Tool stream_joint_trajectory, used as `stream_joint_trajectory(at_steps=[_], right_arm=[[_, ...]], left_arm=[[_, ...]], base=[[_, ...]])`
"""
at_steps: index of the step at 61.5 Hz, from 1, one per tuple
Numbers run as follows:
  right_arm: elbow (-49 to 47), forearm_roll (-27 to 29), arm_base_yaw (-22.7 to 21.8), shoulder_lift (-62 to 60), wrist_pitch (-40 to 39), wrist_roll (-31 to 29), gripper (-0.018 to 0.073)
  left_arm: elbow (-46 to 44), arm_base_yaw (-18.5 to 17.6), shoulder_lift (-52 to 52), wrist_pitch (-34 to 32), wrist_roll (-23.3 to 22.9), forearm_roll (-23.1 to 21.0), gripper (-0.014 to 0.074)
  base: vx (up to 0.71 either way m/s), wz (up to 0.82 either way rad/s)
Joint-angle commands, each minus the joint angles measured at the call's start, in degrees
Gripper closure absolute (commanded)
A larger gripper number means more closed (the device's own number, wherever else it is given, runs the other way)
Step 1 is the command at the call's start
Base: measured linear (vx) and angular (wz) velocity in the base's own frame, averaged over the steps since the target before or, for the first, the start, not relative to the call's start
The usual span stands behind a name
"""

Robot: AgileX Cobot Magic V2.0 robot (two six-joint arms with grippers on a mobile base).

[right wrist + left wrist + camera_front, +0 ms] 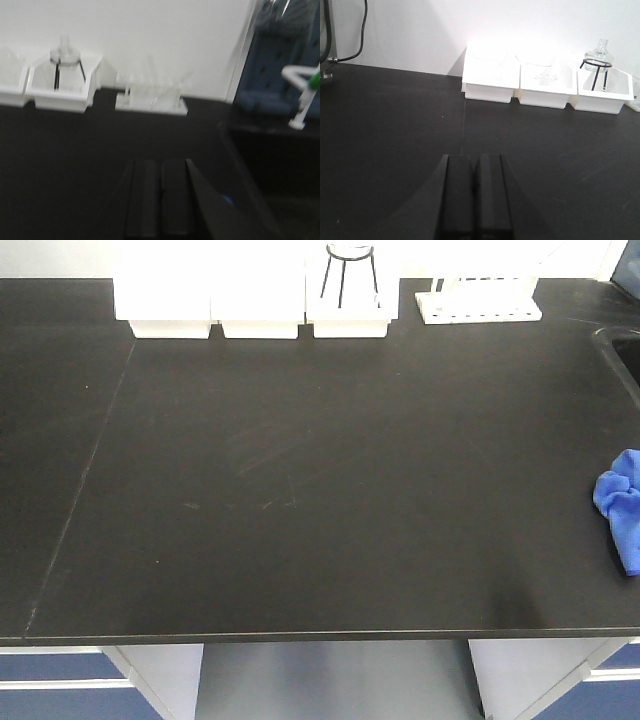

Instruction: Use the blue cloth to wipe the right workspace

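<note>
The blue cloth lies crumpled on the black bench top at the far right edge of the front view, partly cut off by the frame. A small blue speck of it shows in the right wrist view, just right of my right gripper. That gripper is shut and empty, high over the bench. My left gripper is shut and empty over the left part of the bench. Neither arm shows in the front view.
Three white trays stand along the back wall, one holding a black tripod stand. A white test-tube rack stands at the back right. A sink is set into the bench at the right, with a tap behind it.
</note>
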Motion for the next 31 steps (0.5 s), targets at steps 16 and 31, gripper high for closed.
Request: stream_joint_trajectory(at_steps=[16,31], right_arm=[[-1.98,8.80,-0.32,25.13,-8.02,1.94,0.0496],[-1.98,10.47,-0.32,35.12,-16.83,1.81,0.0311]], left_arm=[[1.76,-0.05,-0.85,-4.68,-0.49,-0.36,0.0602],[1.76,-0.05,-0.85,-4.68,-0.49,-0.36,0.0602]], base=[[0.00,0.00],[0.00,0.00]])
